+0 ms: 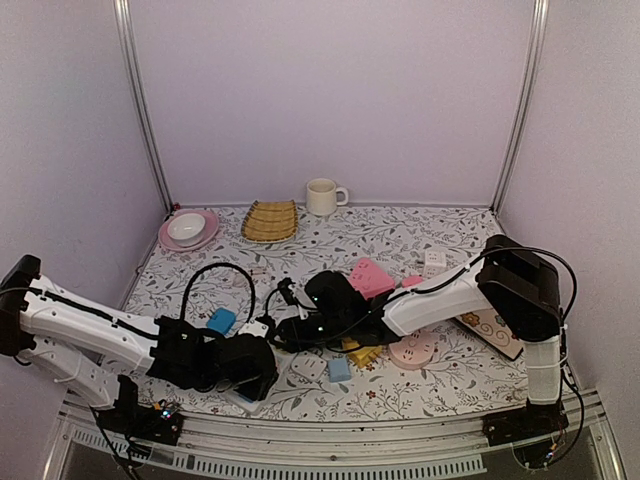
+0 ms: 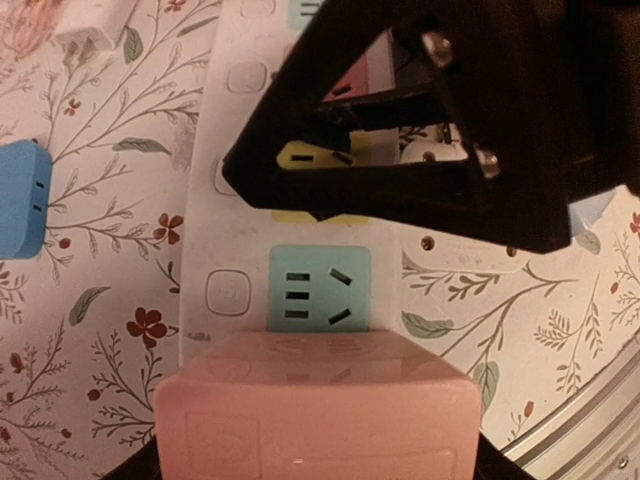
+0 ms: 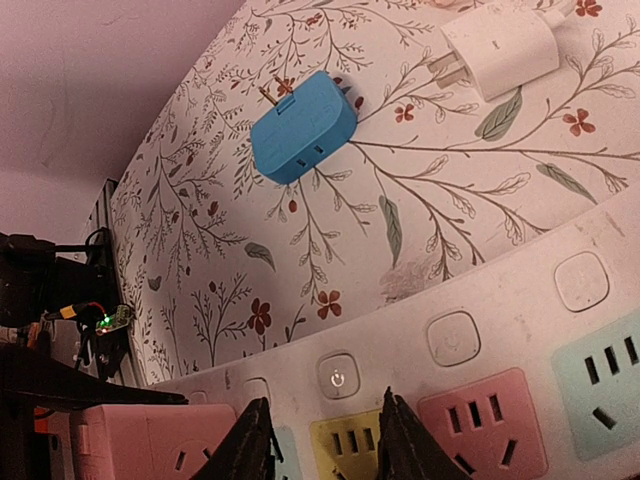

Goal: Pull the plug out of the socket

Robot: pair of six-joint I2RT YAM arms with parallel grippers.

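Observation:
A white power strip (image 2: 235,220) (image 3: 520,300) with teal, yellow and pink sockets lies on the floral tabletop. A pink plug (image 2: 315,410) (image 3: 140,440) sits in the socket at its near end, just before the teal socket (image 2: 320,290). My left gripper (image 2: 315,472) (image 1: 250,375) is shut on the pink plug, its dark fingers showing only at the plug's lower corners. My right gripper (image 3: 325,440) (image 1: 300,325) is open, with its tips resting on the strip either side of the yellow socket. Its black fingers (image 2: 400,205) cover that socket in the left wrist view.
A blue adapter (image 3: 300,125) (image 2: 20,200) and a white charger (image 3: 500,45) lie beside the strip. Farther back stand a cup (image 1: 322,197), a woven tray (image 1: 270,220) and a pink plate (image 1: 205,238) holding a bowl. Pink items (image 1: 370,277) lie mid-table.

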